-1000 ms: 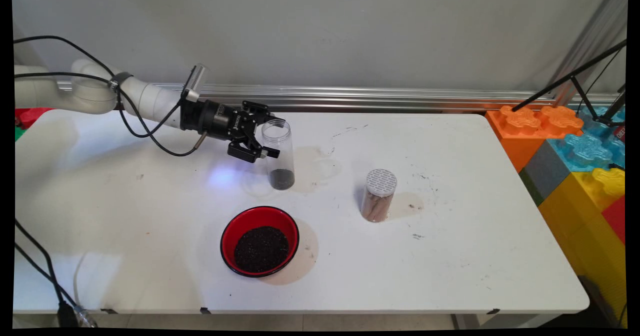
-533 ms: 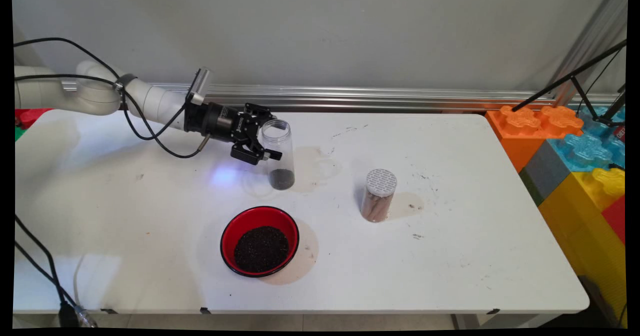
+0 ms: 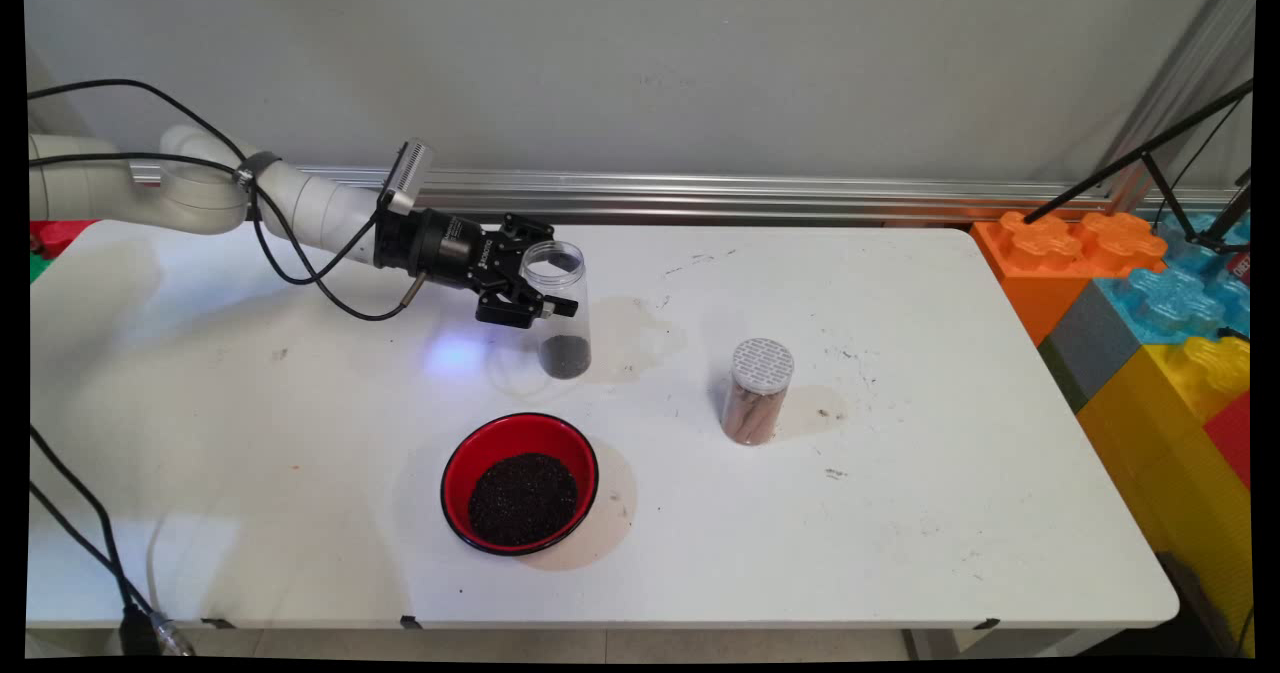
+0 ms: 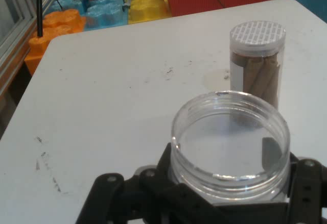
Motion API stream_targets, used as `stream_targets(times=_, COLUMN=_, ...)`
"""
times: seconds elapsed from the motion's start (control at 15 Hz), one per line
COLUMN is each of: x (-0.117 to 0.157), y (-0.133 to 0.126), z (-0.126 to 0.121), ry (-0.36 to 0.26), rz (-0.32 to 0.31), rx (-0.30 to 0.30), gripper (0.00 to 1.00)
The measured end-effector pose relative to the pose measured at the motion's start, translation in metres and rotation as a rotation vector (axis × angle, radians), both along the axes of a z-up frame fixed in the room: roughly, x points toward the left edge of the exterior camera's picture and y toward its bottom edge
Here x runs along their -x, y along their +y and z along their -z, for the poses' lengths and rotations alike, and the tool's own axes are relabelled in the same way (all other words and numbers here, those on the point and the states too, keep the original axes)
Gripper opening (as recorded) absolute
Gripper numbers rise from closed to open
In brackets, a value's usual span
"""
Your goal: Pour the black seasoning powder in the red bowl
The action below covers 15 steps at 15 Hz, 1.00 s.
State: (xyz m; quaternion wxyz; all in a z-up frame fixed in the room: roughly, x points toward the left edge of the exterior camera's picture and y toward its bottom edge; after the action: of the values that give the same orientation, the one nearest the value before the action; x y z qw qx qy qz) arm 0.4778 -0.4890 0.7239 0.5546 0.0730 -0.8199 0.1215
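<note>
Claw [image 3: 545,291] clamped on an open clear jar [image 3: 562,311], one finger to each side of it just under the rim; in the hand view the jar's [image 4: 231,145] wide mouth sits between the black fingers [image 4: 305,183]. The jar stands upright, long axis vertical, mouth up, a little dark grain at its bottom, its base on or just above the surface [image 3: 900,513]. Beyond the claw, to the jar's far side, stands a capped tube [image 3: 758,391] of brown sticks, also upright. Nearer the camera lies a red bowl [image 3: 520,483] of dark grain. The white surface is stained and scuffed. Big coloured blocks [image 3: 1170,313] stack at its far end, against a grey wall [image 3: 700,63].
</note>
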Motion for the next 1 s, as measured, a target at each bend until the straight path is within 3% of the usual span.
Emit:
stream_targets(times=0.47, x=0.001, y=0.002, z=-0.004, ry=0.006, rz=0.016, rx=0.008, gripper=0.0)
stream_targets(times=1.0, x=0.002, y=0.003, z=-0.028, ry=0.038, rz=0.059, rx=0.065, gripper=0.0)
